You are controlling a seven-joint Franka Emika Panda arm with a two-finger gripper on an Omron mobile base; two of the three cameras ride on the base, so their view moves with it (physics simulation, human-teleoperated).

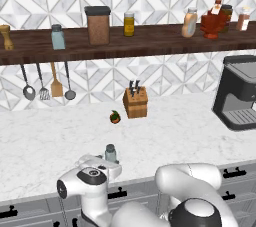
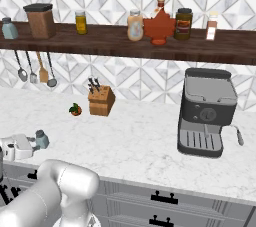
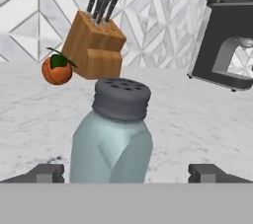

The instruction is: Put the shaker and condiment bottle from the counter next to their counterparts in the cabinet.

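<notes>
A pale blue-grey shaker [image 3: 111,136] with a grey perforated cap stands upright on the white marble counter near its front edge [image 1: 110,152] [image 2: 41,139]. My gripper [image 3: 127,173] is open, with one fingertip [image 3: 47,173] on each side of the shaker's base and a gap to the glass. From the base views the gripper [image 1: 109,161] [image 2: 35,143] sits low at the shaker. A matching shaker [image 1: 58,37] [image 2: 7,28] stands on the dark-brown cabinet shelf [image 1: 150,43] [image 2: 125,46]. The peach-orange condiment bottle [image 1: 189,23] [image 2: 135,25] stands on that shelf beside a red bottle [image 1: 214,20].
Behind the shaker are a knife block [image 1: 135,102] and a small orange fruit [image 1: 115,117]. A coffee machine [image 1: 240,91] stands at the right. Utensils [image 1: 45,83] hang under the shelf, which also carries a pepper mill [image 1: 6,37], a brown canister [image 1: 98,25] and a yellow jar [image 1: 129,24].
</notes>
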